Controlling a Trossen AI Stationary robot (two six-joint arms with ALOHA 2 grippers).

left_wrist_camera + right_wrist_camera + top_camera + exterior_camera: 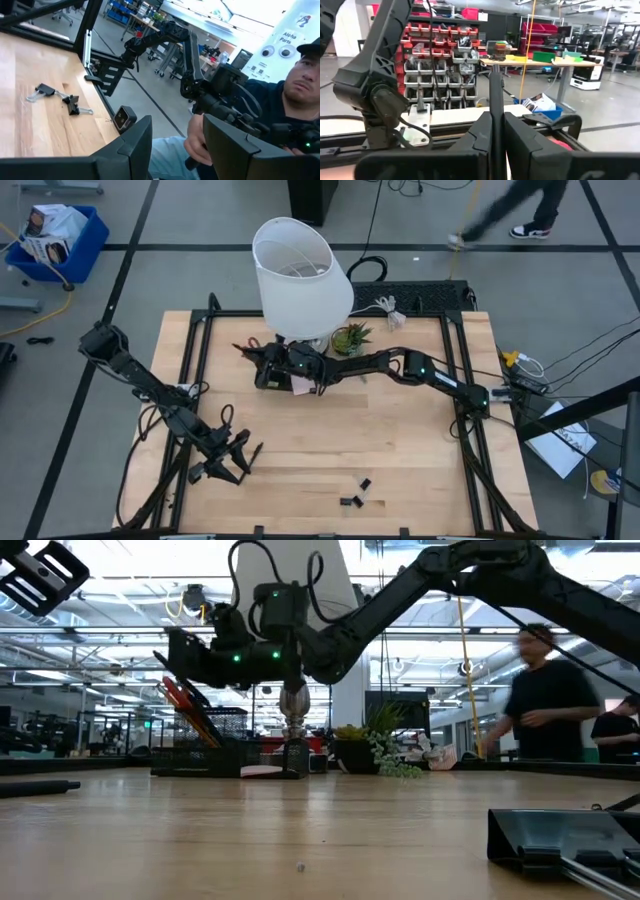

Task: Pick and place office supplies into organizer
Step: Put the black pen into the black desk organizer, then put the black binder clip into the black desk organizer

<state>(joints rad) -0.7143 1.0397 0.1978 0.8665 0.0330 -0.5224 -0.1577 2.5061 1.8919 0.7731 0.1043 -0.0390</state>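
Observation:
The black organizer [266, 377] stands under the lamp, and the low view [200, 755] shows red scissors and orange pencils [185, 705] slanting up out of it. A pink sticky-note pad [301, 388] lies beside it. My right gripper [496, 125] hovers just above the organizer [272, 363], shut on a thin black pen [495, 95]. My left gripper [175, 150] is open and empty near the table's near left corner [228, 460]. A black pen [256, 451] lies beside it. Small black clips [355, 492] lie near the front edge and show in the left wrist view [60, 97]. My right gripper pinches the black pen's shaft [495, 112] between its two fingers. The pen lies in line with the fingers and one end [494, 75] sticks out well past them. The arm reaches in from the table's right, about level, over the organizer. The fingers hide the pen's other end.
A big white-shaded lamp [300, 275] overhangs the organizer, and a small potted plant [350, 338] stands to its right. The black metal frame [195, 350] runs along the table's edges. A person walks behind the table [545, 690], and another sits close to the near left corner [295, 100].

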